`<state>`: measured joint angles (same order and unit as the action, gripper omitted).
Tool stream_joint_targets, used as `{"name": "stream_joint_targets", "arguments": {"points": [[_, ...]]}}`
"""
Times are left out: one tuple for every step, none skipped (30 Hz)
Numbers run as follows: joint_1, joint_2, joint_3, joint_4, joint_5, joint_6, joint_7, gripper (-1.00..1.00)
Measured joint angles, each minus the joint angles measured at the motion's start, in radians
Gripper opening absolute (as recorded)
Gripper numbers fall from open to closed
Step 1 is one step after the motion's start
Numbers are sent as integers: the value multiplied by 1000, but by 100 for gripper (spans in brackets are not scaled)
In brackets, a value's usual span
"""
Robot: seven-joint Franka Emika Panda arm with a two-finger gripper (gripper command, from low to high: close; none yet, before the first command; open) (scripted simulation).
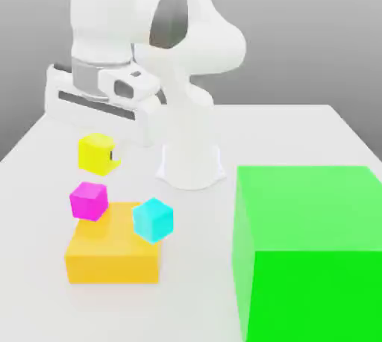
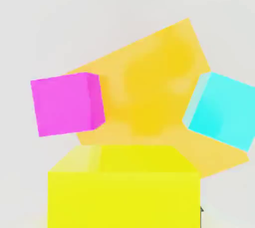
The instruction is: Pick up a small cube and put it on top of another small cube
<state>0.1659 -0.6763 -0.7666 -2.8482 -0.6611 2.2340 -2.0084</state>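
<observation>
background: grey wall behind a pale white table (image 1: 313,135); the scene was a simulator render.
robot arm: a white panda arm (image 1: 186,57) stood on its round base near the middle of the table and bent toward the exterior view's left.
gripper: the gripper (image 1: 112,157) hung under the hand, above the table on the exterior view's left. its jaws were only partly closed, pressed on the two sides of the yellow cube; one dark fingertip showed at the cube's edge.
yellow cube: the small yellow cube (image 1: 95,154) was held in the gripper, lifted off the table. in the hand view the yellow cube (image 2: 124,187) was nearest to the camera, with the other blocks beyond it.
magenta cube: a small magenta cube (image 1: 89,201) was at the far left corner of the orange block in the exterior view; whether it stood on the block or just beside it, i cannot tell. it showed in the hand view too (image 2: 67,103).
cyan cube: a small cyan cube (image 1: 153,219) was at the right edge of the orange block, tilted, also visible from the hand (image 2: 221,110).
orange block: a wide, low orange block (image 1: 112,258) lay on the table, below the held cube in the exterior view; hand view (image 2: 149,87).
green block: a big green block (image 1: 313,258) stood on the exterior view's right, well apart from the small cubes.
</observation>
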Motion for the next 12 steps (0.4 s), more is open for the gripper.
{"name": "stream_joint_targets", "arguments": {"points": [[-20, -17, -32, -12, -9, -2, -38, -100], [-55, -43, -58, -19, -19, -17, -71, -100], [-69, -42, -83, -25, -31, -7, -88, -100], [-69, -25, -109, -32, -43, 19, -94, -100], [-63, 2, -136, -38, -55, 54, -96, -100], [-54, 34, -162, -45, -66, 95, -97, -100], [-43, 69, -188, -52, -77, 138, -96, -100], [-29, 106, -216, -59, -87, 182, -94, -100], [-15, 144, -243, -65, -96, 228, -92, 100], [-15, 144, -243, -65, -96, 228, -92, 100], [-15, 144, -243, -65, -96, 228, -92, 100], [-15, 144, -243, -65, -96, 228, -92, 100]]}}
